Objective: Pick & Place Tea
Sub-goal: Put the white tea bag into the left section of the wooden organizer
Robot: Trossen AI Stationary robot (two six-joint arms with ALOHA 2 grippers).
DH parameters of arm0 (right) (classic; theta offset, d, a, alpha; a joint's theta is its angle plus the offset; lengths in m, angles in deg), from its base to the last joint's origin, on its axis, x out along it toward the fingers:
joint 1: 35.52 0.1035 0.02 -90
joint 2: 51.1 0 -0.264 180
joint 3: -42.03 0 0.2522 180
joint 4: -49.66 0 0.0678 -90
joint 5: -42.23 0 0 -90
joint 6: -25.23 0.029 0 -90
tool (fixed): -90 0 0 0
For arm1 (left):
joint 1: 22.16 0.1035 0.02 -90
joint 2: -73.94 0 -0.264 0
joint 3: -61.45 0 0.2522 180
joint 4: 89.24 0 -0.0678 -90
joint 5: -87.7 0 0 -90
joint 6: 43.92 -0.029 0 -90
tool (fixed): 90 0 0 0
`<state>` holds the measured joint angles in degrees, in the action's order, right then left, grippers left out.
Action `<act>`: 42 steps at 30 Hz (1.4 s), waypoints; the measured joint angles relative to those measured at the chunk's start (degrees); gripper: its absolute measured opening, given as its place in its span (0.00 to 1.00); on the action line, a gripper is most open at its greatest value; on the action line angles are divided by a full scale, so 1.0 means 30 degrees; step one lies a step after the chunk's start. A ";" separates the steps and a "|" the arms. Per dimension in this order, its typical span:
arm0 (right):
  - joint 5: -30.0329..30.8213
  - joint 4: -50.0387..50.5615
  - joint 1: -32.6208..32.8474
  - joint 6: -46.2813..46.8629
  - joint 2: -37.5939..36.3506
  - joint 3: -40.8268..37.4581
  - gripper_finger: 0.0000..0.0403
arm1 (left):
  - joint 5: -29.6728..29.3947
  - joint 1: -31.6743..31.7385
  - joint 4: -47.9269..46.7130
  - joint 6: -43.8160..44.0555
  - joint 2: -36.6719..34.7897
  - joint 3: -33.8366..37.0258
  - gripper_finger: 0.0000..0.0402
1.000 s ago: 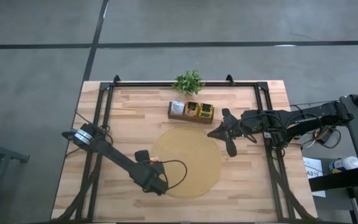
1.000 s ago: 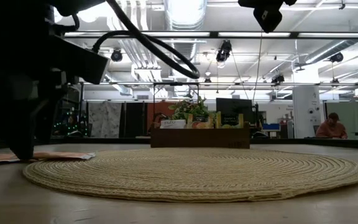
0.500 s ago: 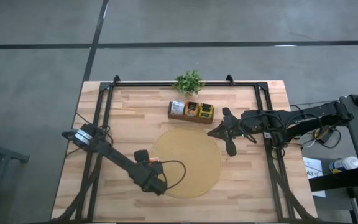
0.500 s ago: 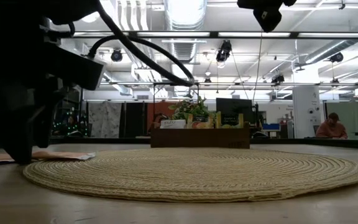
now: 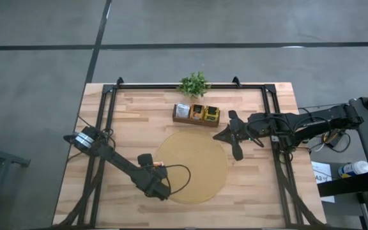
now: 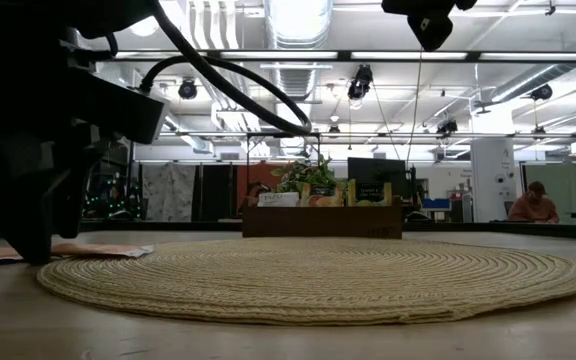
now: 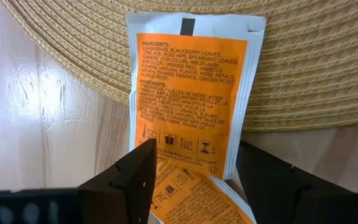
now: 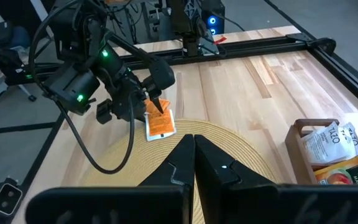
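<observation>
Two orange tea packets lie at the round mat's left edge. The upper one rests partly on the mat and overlaps the lower one on the table. My left gripper points down, open, with a finger on each side of the lower packet; from the right wrist view it shows above the packets. My right gripper hangs shut, raised above the mat's far right edge, holding nothing. My left gripper comes at the lower packet from above, its fingers standing beside the packet's two sides. I cannot tell whether they touch it. Both packets lie flat.
A wooden box holding more packets stands beyond the mat's far edge, with a small green plant behind it. Black frame rails run along the table's left, right and far sides.
</observation>
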<state>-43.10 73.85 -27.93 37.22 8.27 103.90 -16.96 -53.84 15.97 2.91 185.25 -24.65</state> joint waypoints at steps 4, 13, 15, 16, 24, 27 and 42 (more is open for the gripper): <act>0.0000 -0.0004 0.0000 0.0000 -0.0007 -0.0004 0.02 | -0.0136 -0.0003 0.0036 0.0007 0.0003 0.0080 0.53; 0.0000 0.0004 0.0000 -0.0007 0.0000 0.0000 0.02 | -0.0416 0.0000 0.0023 0.0007 0.0063 0.0124 0.37; 0.0000 -0.0004 0.0000 -0.0007 -0.0005 -0.0001 0.02 | -0.0507 0.0000 -0.0013 -0.0081 0.0077 0.0142 0.32; 0.0000 -0.0004 0.0000 -0.0007 0.0000 0.0004 0.02 | -0.0576 0.0007 -0.0015 -0.0190 0.0080 0.0146 0.29; 0.0000 -0.0047 0.0003 -0.0007 0.0000 -0.0003 0.02 | -0.0816 0.0044 -0.0292 -0.1173 0.0138 0.0226 0.03; 0.0000 -0.0125 0.0000 -0.0007 -0.0003 -0.0004 0.02 | -0.0806 0.0051 -0.0262 -0.1185 0.0138 0.0226 0.01; -0.0002 -0.0318 0.0000 -0.0007 -0.0007 -0.0004 0.02 | -0.2521 0.0327 -0.1987 0.0400 -0.3423 -0.0466 0.00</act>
<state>-43.11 72.90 -27.93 37.20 8.25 103.89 -24.52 -52.86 10.00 4.11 174.98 -26.04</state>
